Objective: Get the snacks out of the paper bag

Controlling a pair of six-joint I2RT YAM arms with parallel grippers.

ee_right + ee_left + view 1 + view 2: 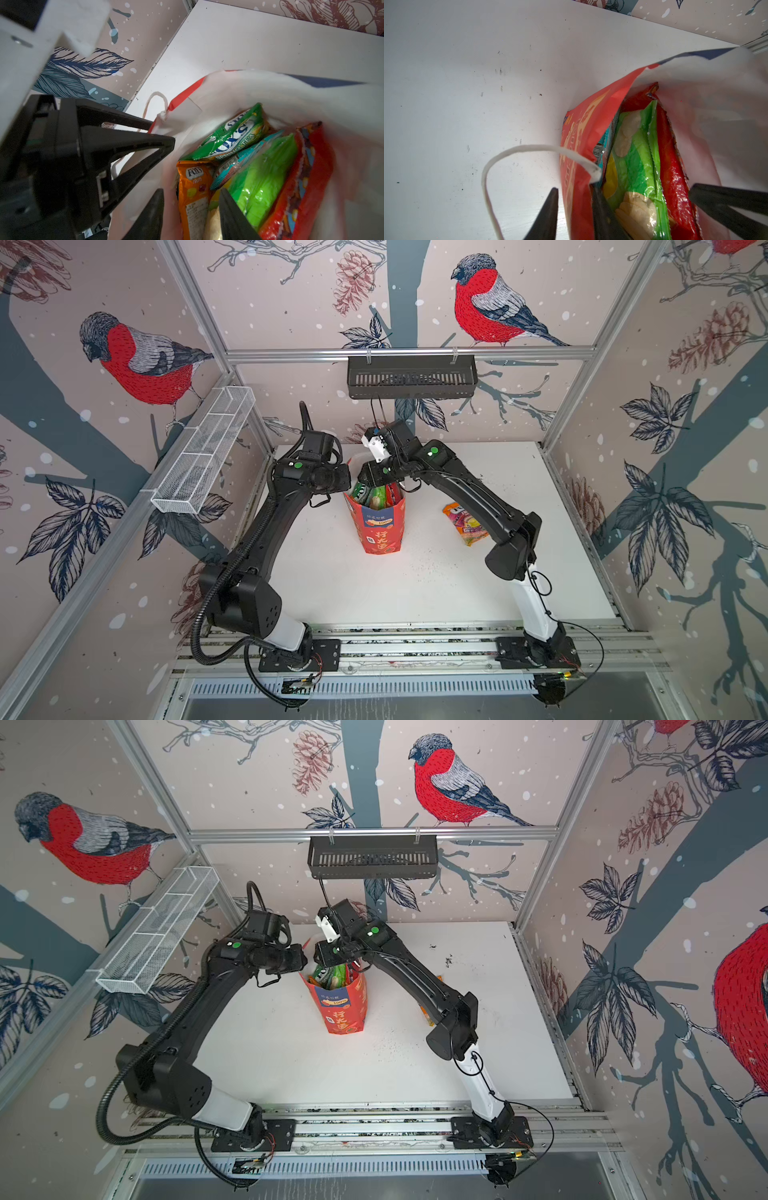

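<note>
Table [457, 593]: bag [376, 526] upright mid-table, mouth up, mostly full. Left gripper [574, 188] is astride the bag's left wall, one finger inside and one outside; can't tell if it's biting. Right gripper [191, 190] is over the mouth, jaws apart, holding nothing.

Inside: red packet [301, 187] against one wall, chip bag [264, 176] next to it, then green Fox's [234, 135] and orange Fox's [195, 187]. Loose pack [463, 524] already out, on the table right of the bag.

Step, I'd say: brace bag, pick next snack. Next: right drops onto orange Fox's top edge, clamps, lifts straight up. Left must pin the wall or the bag tips.
</note>
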